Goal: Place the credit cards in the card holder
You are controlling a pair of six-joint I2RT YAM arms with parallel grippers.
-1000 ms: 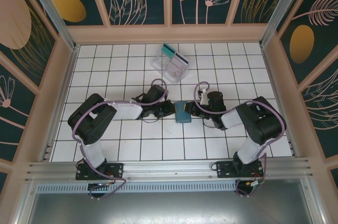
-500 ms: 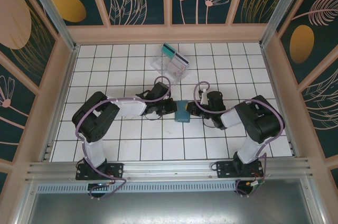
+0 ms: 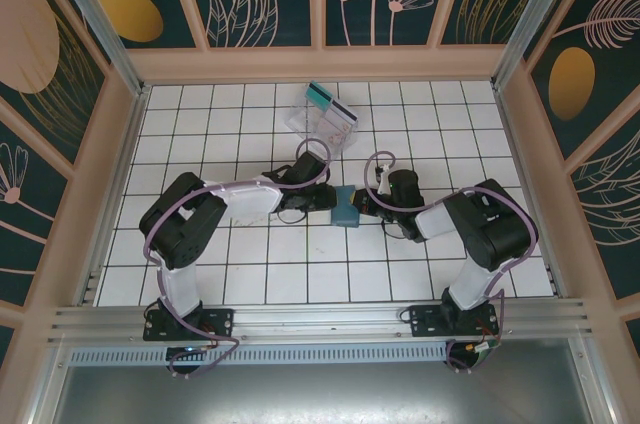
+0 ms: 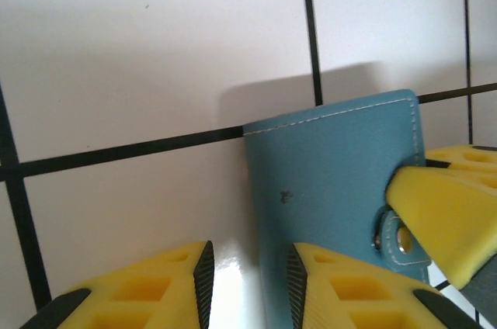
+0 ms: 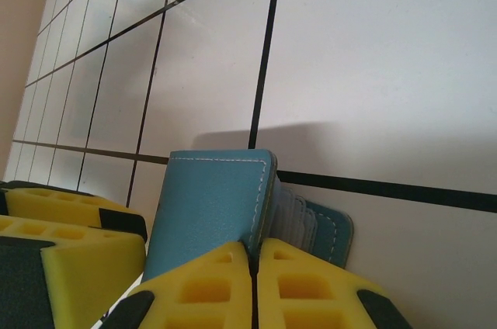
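The card holder (image 3: 346, 209) lies on the white tiled table (image 3: 250, 274) just below the middle of the top view, between the two arms' tips. In the right wrist view the card holder (image 5: 210, 209) is partly open. Its teal cover stands raised, and blue-grey slot pockets and a back flap fan out to the right of it.

The right gripper (image 5: 252, 263) is at the bottom of that frame. Its two yellow pads are pressed together with only a thin seam between them, and the lower edge of the cover runs into that seam, so it is pinching the cover. In the left wrist view one yellow finger (image 4: 446, 212) of the right gripper sits over the holder's right edge, touching the metal snap (image 4: 394, 240).

The left gripper (image 4: 248, 275) is at the bottom of its own frame with its pads a narrow gap apart. The left edge of the holder (image 4: 334, 181) runs down into that gap. Whether either pad touches the leather cannot be told.

Toward the upper middle of the top view a clear plastic tray (image 3: 318, 129) sits well apart from the holder. The teal-green card (image 3: 320, 96) and the whitish card (image 3: 343, 110) with its dark stripe rest at the tray's far edge.
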